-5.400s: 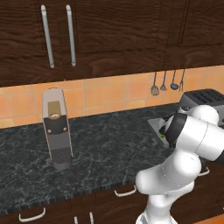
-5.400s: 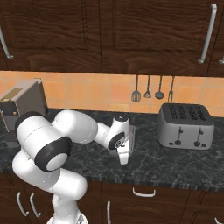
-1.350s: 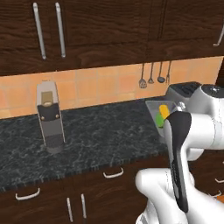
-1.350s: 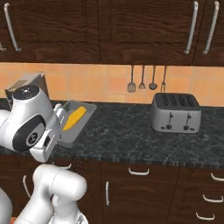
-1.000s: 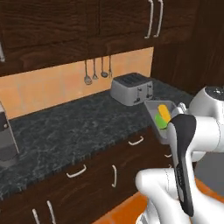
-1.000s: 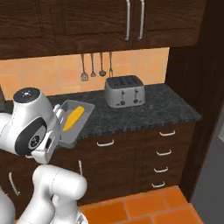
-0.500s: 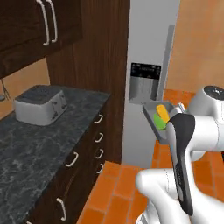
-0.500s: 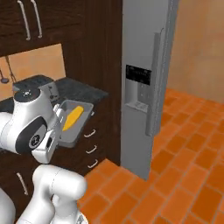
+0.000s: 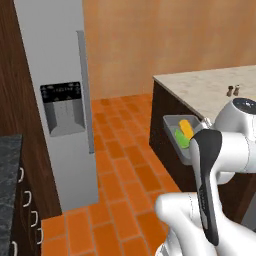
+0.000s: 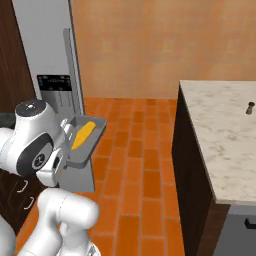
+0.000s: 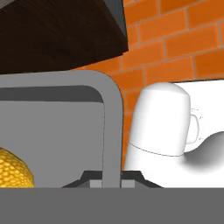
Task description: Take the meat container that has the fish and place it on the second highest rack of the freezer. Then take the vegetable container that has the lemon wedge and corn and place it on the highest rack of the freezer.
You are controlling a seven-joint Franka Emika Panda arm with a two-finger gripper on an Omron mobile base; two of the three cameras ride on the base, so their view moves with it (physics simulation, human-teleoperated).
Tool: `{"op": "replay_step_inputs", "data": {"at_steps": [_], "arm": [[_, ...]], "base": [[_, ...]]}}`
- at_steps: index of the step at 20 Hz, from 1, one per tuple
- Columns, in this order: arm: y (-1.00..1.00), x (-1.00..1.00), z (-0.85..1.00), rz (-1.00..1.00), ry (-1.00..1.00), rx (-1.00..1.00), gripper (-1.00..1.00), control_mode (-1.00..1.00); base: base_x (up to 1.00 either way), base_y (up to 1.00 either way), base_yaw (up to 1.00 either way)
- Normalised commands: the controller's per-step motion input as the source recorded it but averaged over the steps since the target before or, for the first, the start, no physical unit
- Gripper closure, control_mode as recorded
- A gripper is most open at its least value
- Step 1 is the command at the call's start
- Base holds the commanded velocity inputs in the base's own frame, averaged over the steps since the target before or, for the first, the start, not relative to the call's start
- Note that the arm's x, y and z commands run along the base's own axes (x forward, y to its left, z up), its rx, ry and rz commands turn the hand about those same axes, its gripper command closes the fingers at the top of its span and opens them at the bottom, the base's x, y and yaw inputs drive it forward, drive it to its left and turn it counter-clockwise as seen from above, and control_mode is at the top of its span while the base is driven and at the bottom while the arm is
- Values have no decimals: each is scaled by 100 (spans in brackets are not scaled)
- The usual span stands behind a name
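My gripper (image 11: 111, 178) is shut on the rim of the vegetable container (image 9: 176, 131), a grey tray (image 10: 89, 142) held level in front of my arm. The yellow corn (image 9: 186, 127) lies in it beside the small green lemon wedge (image 9: 179, 137). The corn (image 10: 82, 135) also shows from the right, and its end (image 11: 13, 168) up close inside the tray's rim (image 11: 111, 131). The freezer (image 9: 55, 95) stands ahead to the left with its door open, its outer face towards me, so its racks are hidden. The meat container and the fish are out of view.
A dark kitchen island with a pale marble top (image 9: 210, 85) stands to the right, with two small shakers (image 9: 232, 90) on it. A dark counter with drawers (image 9: 12, 200) is at the far left. Orange brick floor (image 9: 125, 165) lies between the freezer and the island.
The whole picture has swung from the counter and toaster past the cabinets to the freezer and the island, so the camera has moved. The tray stays in my gripper.
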Motion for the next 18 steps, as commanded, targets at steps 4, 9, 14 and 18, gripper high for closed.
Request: {"op": "replay_step_inputs", "data": {"at_steps": [4,9,14,18], "arm": [[0,0,0,0,0,0,100,100],[0,0,0,0,0,0,100,100],[0,0,0,0,0,0,100,100],[0,0,0,0,0,0,100,100]], "base": [[38,0,-15],[60,-19,24],[55,-69,20],[58,-65,14]]}}
